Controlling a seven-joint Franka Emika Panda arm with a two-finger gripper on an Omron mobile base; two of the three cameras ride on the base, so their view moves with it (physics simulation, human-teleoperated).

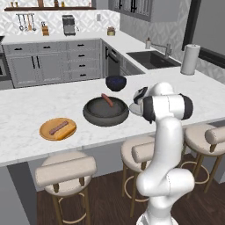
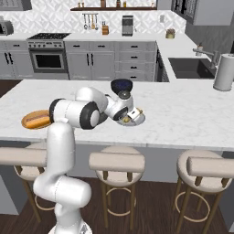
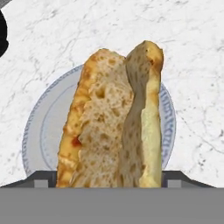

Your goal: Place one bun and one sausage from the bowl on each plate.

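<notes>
Hand [image 2: 129, 116] is clamped on the bun [image 3: 116, 122], hovering over the pale grey plate [image 3: 39, 131] right of the black bowl [image 1: 106, 115]. Lower it centred, lay it flat, then release; sausage [image 1: 107, 100] goes next.

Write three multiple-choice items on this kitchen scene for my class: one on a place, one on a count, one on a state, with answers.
1. Where is the gripper?
A. over the sink
B. over the pale grey plate
C. over the tan plate

2. How many sausages lie in the big dark bowl?
A. none
B. one
C. three

3. What is the state of the tan plate?
A. bare
B. holds a bun and a sausage
C. holds a cup

Answers:
1 B: the hand view has the pale grey plate under the held bun.
2 B: a single sausage leans on the rim.
3 B: both base views show the pair on it.
</notes>
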